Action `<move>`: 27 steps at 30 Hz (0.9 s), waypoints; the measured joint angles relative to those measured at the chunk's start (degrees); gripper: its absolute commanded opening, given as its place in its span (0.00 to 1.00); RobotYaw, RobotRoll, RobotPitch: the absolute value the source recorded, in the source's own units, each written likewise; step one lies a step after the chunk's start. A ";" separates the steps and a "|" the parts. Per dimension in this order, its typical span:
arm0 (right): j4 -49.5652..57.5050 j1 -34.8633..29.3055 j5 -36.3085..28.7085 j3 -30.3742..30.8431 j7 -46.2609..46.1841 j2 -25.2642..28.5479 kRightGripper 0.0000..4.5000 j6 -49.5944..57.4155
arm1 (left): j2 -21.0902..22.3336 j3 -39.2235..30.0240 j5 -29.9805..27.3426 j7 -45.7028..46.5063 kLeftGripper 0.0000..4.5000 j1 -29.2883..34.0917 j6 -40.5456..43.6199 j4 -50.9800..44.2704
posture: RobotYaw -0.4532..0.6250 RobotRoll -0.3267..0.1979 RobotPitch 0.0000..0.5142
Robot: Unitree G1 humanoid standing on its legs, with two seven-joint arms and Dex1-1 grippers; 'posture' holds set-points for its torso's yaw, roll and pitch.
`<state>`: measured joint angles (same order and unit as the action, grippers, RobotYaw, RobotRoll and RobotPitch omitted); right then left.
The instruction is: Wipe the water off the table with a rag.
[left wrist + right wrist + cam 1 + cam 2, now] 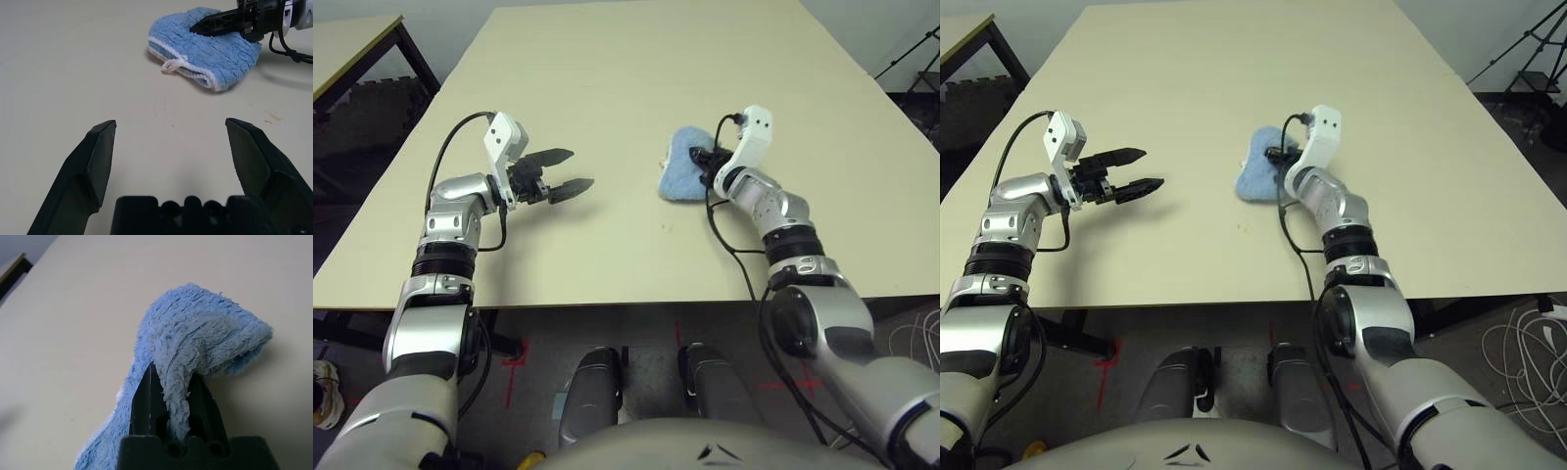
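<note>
Right tool pinching a fold of the rag, left tool wide, well apart

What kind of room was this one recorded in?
Probably a lab or test room, not a home. A large bare table stands on a grey floor with red tape marks, loose cables lie on the floor, and a tripod stands at the side.

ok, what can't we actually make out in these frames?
- Table under the rag: hidden by the cloth in the head views, so any water there is unseen.
- Faint amber marks on the table: too small to tell wet from smeared.
- Right gripper fingertips: buried in the rag's fold, right wrist view.
</note>
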<state>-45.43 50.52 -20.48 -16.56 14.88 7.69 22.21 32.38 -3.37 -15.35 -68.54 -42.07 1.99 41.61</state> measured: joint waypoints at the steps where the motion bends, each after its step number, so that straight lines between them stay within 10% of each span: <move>1: -0.06 0.00 0.33 0.04 0.07 0.85 0.00 -0.16 | -0.05 0.00 0.01 0.01 1.00 -0.02 -0.01 0.02 | 0.26 0.62 0.18; 19: -1.89 2.80 -0.57 0.75 20.39 29.52 0.00 11.49 | -1.12 0.04 0.28 0.59 1.00 -0.27 -0.87 2.21 | 0.24 0.62 0.20; 27: -9.41 2.77 4.16 4.71 26.44 31.21 0.00 10.25 | -1.95 0.05 0.51 0.60 1.00 -0.57 -1.05 2.38 | 0.25 0.62 0.19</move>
<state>-54.84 53.29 -16.32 -11.85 41.32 38.90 32.46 30.44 -3.32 -14.84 -67.94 -42.64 0.94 43.99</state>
